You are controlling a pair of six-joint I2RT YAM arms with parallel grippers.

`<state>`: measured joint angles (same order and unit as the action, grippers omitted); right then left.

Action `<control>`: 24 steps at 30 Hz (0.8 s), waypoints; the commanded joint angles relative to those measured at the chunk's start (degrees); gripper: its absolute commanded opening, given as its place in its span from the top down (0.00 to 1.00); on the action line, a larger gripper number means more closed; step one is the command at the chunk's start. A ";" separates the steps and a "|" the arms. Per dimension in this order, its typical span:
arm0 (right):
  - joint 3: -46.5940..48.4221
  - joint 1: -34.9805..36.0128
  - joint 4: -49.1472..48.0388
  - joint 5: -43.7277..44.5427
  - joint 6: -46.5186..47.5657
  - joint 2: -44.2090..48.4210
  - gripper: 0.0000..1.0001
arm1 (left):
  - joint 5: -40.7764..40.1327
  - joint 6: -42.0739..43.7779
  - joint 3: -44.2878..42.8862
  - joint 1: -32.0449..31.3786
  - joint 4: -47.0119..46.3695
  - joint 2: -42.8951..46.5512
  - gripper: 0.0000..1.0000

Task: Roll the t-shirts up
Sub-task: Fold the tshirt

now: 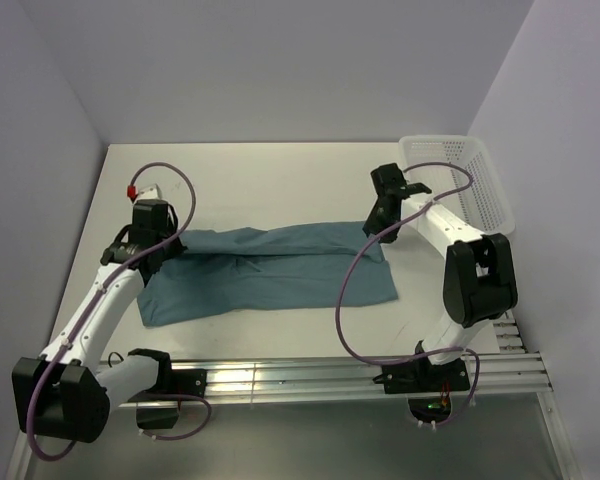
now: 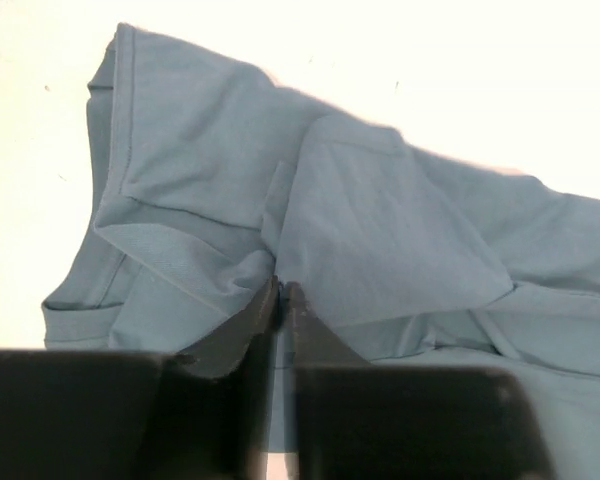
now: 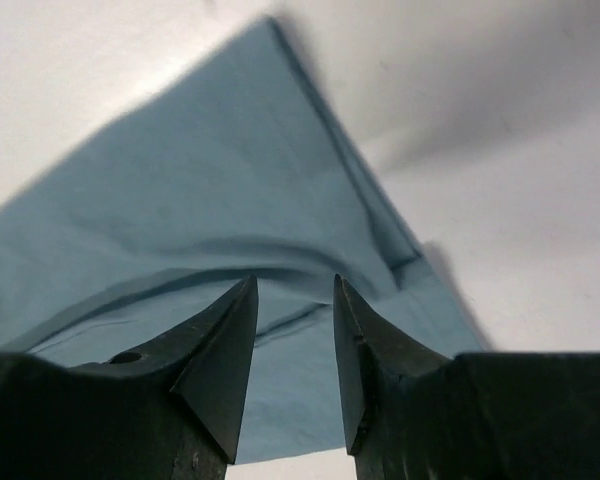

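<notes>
Lying under the released right end effector [image 3: 294, 284], the t-shirt [image 1: 270, 272] touches the left end effector [image 2: 280, 289] (grip unclear).

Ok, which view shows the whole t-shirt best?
Top external: the t-shirt lies there end to end, a long folded strip on the table. The left wrist view shows only one rumpled end; the right wrist view shows only a corner.

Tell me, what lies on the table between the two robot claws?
The teal t-shirt, folded into a long band, spans from the left gripper to the right gripper; the top view shows it.
</notes>
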<state>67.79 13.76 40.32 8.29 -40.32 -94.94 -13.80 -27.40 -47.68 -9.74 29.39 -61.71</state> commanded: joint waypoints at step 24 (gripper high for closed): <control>21.25 7.60 -7.36 -15.59 1.03 -21.87 0.68 | 13.18 -3.80 -11.55 15.79 -4.95 -19.92 0.26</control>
<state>86.74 22.61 31.14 -8.58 -39.31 -115.46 -3.90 -29.08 -54.89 2.70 26.74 -78.63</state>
